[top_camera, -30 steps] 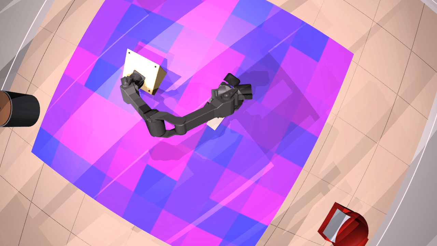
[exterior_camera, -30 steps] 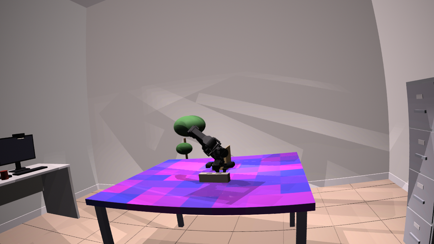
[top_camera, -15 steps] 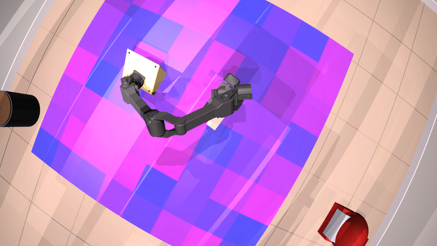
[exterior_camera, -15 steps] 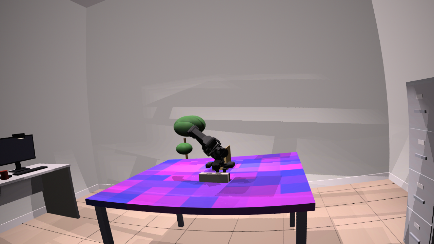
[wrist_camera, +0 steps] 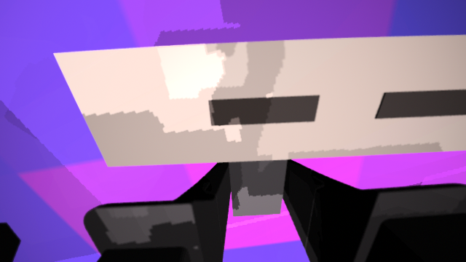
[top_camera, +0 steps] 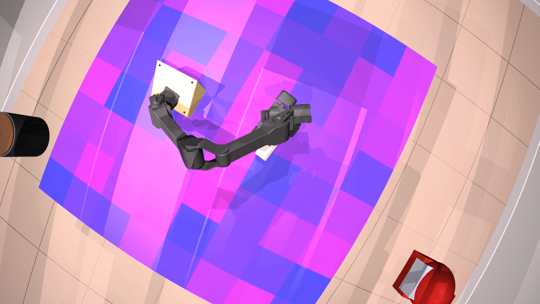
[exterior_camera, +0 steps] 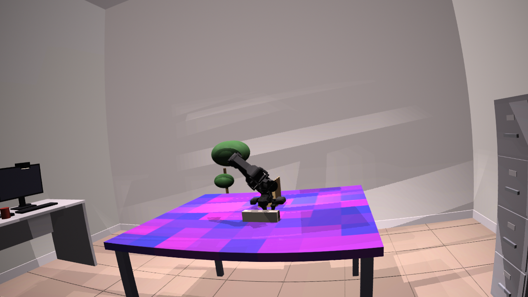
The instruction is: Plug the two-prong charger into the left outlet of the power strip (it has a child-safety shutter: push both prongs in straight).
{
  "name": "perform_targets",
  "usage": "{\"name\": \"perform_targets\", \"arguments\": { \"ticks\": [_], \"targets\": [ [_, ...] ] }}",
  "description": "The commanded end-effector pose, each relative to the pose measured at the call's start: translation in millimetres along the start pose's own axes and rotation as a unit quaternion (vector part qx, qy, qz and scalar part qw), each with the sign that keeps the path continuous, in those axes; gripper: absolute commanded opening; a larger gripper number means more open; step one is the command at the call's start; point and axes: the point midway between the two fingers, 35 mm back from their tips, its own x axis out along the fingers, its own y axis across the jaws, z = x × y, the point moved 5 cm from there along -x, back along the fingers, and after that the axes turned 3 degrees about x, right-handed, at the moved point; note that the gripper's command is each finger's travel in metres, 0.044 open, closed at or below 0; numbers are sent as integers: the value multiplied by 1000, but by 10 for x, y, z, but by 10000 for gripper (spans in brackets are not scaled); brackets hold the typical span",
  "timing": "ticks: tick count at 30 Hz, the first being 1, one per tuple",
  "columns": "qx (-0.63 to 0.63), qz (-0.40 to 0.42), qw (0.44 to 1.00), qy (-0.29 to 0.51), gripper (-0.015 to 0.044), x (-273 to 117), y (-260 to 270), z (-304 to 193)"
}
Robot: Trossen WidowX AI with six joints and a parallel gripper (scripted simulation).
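Observation:
The power strip (top_camera: 265,153) (exterior_camera: 260,216) (wrist_camera: 346,73) is a long cream block on the table, mostly under the arm in the top view. The wrist view shows two dark outlet recesses in its top, one whole recess (wrist_camera: 291,109) and one recess (wrist_camera: 422,105) cut by the right frame edge. My gripper (exterior_camera: 268,208) (wrist_camera: 250,159) is shut on the charger (wrist_camera: 258,187), a small grey block. In the wrist view both lie just below the strip's long edge, which hides the fingertips and the charger's far end. The prongs are not visible. I cannot tell whether charger and strip touch.
The arm's base is mounted on a cream angled block (top_camera: 175,81) on the table (top_camera: 290,230) (exterior_camera: 321,236). Beyond the table stand a black bin (top_camera: 32,135), a red object (top_camera: 436,283), a desk with a monitor (exterior_camera: 22,182) and a filing cabinet (exterior_camera: 511,155).

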Motion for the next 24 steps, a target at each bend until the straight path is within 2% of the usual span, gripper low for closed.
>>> {"name": "perform_targets", "arguments": {
  "ticks": [1, 16, 24],
  "targets": [
    [4, 0, 1000, -5, 0, -6, -2, 18],
    [1, 0, 1000, 0, 0, -1, -1, 0],
    [1, 0, 1000, 0, 210, -1, -1, 0]
  ]
}}
